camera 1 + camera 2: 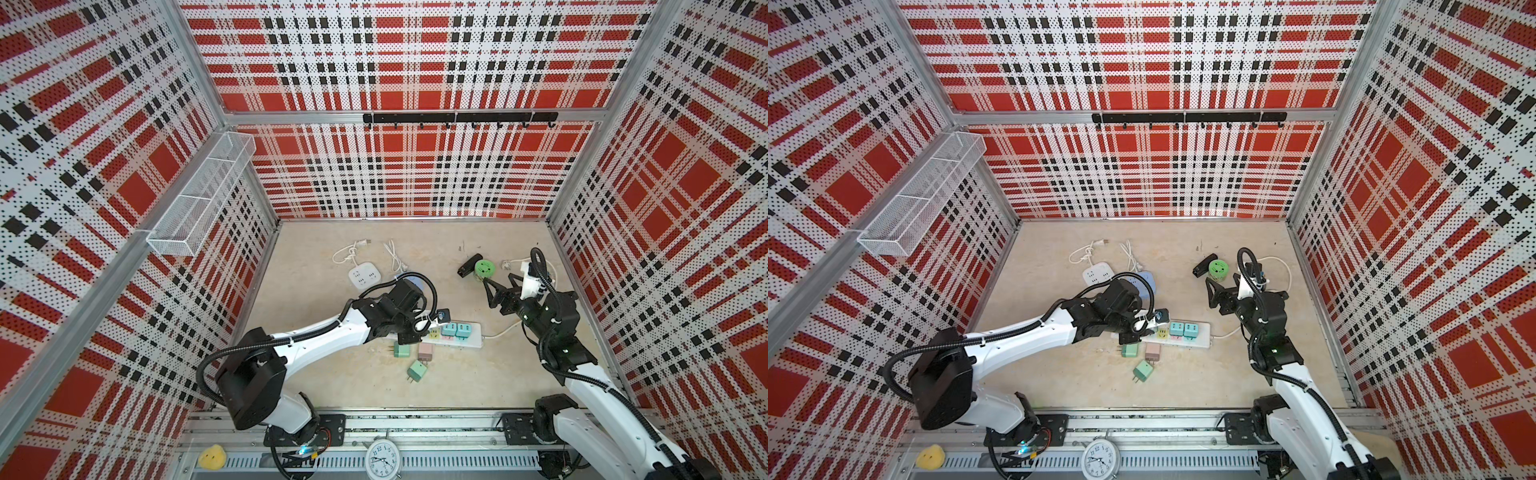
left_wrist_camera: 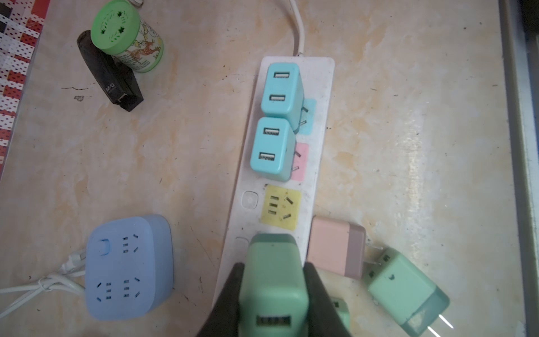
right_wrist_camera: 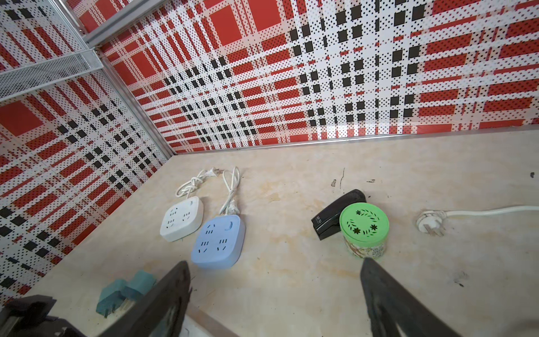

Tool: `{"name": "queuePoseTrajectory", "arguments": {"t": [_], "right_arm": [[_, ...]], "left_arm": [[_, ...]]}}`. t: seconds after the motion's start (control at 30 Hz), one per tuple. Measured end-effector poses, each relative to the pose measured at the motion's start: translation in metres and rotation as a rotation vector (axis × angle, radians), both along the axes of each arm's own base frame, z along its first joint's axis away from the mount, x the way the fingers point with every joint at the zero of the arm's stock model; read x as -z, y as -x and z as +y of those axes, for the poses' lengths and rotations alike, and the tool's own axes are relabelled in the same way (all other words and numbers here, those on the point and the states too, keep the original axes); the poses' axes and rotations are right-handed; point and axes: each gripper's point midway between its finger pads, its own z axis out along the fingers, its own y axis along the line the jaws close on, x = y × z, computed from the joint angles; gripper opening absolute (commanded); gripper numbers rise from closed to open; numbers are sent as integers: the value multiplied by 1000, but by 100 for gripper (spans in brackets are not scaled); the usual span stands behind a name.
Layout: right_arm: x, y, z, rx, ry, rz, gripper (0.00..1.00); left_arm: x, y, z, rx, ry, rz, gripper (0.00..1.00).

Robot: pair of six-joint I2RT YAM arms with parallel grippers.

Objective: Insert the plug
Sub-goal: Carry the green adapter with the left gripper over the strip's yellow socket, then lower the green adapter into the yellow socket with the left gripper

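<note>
A mint-green plug (image 2: 272,280) with a USB port sits between the fingers of my left gripper (image 2: 274,265), which is shut on it. It hangs over the near end of the white power strip (image 2: 318,87), just short of the free yellow socket (image 2: 281,207). Two turquoise plugs (image 2: 280,87) stand in the strip's far sockets. In both top views the left gripper (image 1: 409,336) hides the held plug. My right gripper (image 3: 274,262) is open and empty above the table, beside the green-lidded jar (image 3: 364,224).
A pink plug (image 2: 335,251) and two loose green plugs (image 2: 402,283) lie beside the strip. A blue socket cube (image 2: 128,268), a white socket cube (image 3: 180,218), a black stapler (image 3: 335,214) and the strip's wall plug (image 3: 428,223) lie farther back. A wire basket (image 1: 199,195) hangs on the left wall.
</note>
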Motion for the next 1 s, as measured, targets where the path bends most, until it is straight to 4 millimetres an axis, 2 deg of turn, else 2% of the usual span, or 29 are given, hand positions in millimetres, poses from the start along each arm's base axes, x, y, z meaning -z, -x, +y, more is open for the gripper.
{"name": "queuePoseTrajectory", "arguments": {"t": [0.27, 0.47, 1.0], "right_arm": [[16, -7, -1, 10, 22, 43, 91], [17, -7, -2, 21, 26, 47, 91], [18, -7, -4, 28, 30, 51, 92]], "left_arm": [[18, -12, -19, 33, -74, 44, 0], [32, -4, -21, 58, -129, 72, 0], [39, -8, -26, 64, -148, 87, 0]]}}
